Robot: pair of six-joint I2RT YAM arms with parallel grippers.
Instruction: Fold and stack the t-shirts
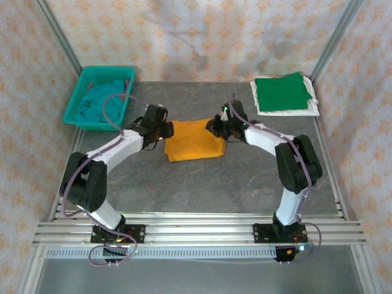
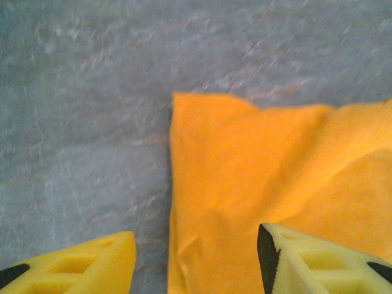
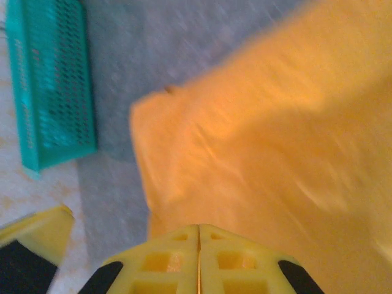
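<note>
Orange tee (image 1: 195,141) folded at ctr of surface (image 1: 202,190); stack started upper right.
L end effector (image 2: 196,245) spread, straddling the tee's left edge, gripping nothing. R end effector (image 3: 199,236) pressed together at its right edge; can't tell if any cloth is nipped. Green tee (image 1: 282,92) lies folded on white tee (image 1: 313,107), upper right of frame, so two look done. Orange looks folded, not yet stacked. Teal tee (image 1: 98,104) sits crumpled in basket (image 1: 76,104), upper left. Approx halfway, I'd judge.

White-shelled, black-jointed left arm (image 1: 113,150) and right arm (image 1: 269,139) — purple cables (image 1: 65,184) looping from black bases (image 1: 116,234) at seven and five o'clock — end in yellow cut-out fingers (image 2: 312,263).
</note>
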